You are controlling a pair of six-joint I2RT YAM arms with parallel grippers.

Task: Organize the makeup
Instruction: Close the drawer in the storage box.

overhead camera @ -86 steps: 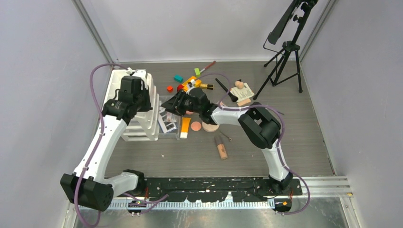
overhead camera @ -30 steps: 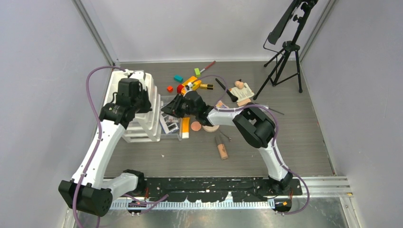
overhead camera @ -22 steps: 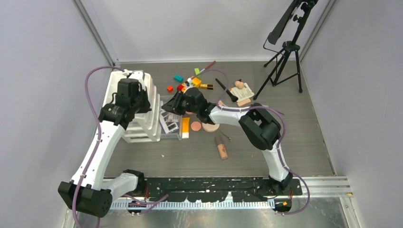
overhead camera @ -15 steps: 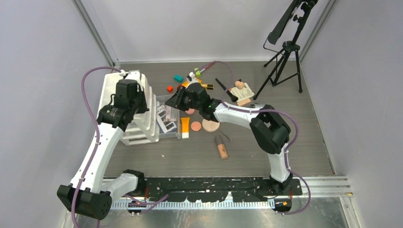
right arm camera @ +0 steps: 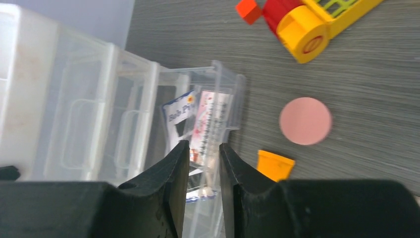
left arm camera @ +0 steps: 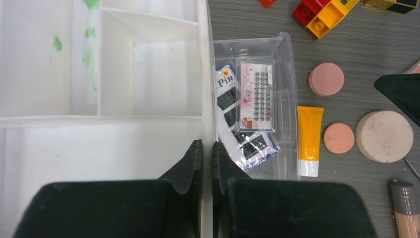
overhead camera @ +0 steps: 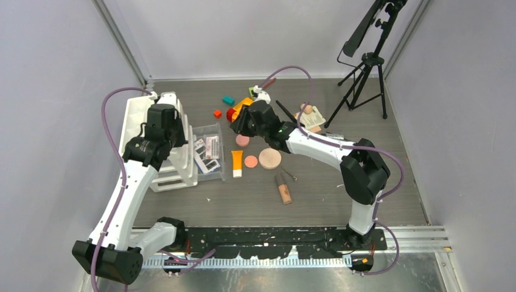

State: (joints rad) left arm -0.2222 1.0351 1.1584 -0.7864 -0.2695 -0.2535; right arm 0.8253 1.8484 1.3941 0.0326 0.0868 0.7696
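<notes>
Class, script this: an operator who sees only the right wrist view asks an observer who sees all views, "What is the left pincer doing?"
Observer: The left pincer is shut on the white organizer's side wall.
Operator: What lies beside the orange tube?
Observer: A small peach compact, on its right in the top view.
Operator: Anything nearer the arm bases?
Observer: A beige tube lies there, untouched.

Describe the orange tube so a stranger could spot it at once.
Find the white drawer unit on the table's left, then the clear drawer at its right side. The orange tube lies flat on the table just right of that drawer. Unlike the round compacts beside it, it is long, bright orange, with a white cap.
</notes>
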